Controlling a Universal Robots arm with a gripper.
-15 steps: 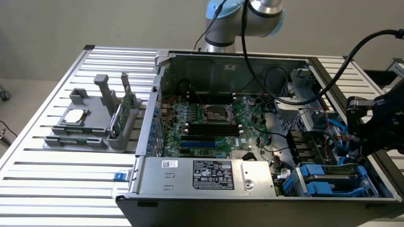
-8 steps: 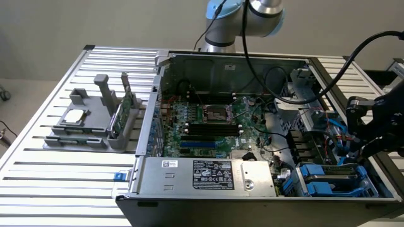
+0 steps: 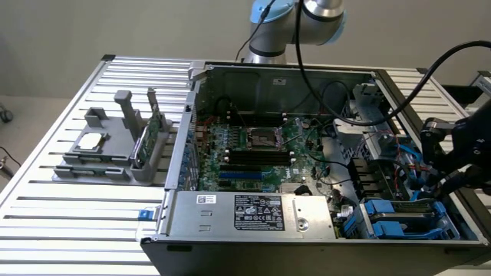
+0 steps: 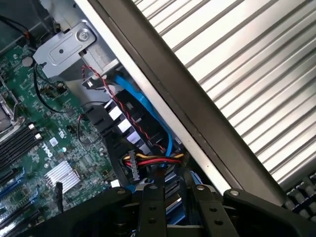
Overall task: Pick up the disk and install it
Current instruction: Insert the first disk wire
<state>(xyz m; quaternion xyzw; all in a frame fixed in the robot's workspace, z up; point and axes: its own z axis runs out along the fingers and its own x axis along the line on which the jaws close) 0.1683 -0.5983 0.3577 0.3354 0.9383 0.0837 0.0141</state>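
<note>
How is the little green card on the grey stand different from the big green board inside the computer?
The green card stands upright on its edge; the motherboard lies flat. The green card sits in a grey stand out on the table; the motherboard is inside the computer case. The green card is much smaller than the motherboard. Both are green circuit boards.

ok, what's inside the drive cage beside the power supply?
What looks like the disk in its blue carrier, lying flat, with blue cables beyond. The tool hangs over the exterior view's right side of it, covering whatever sits below.
</note>
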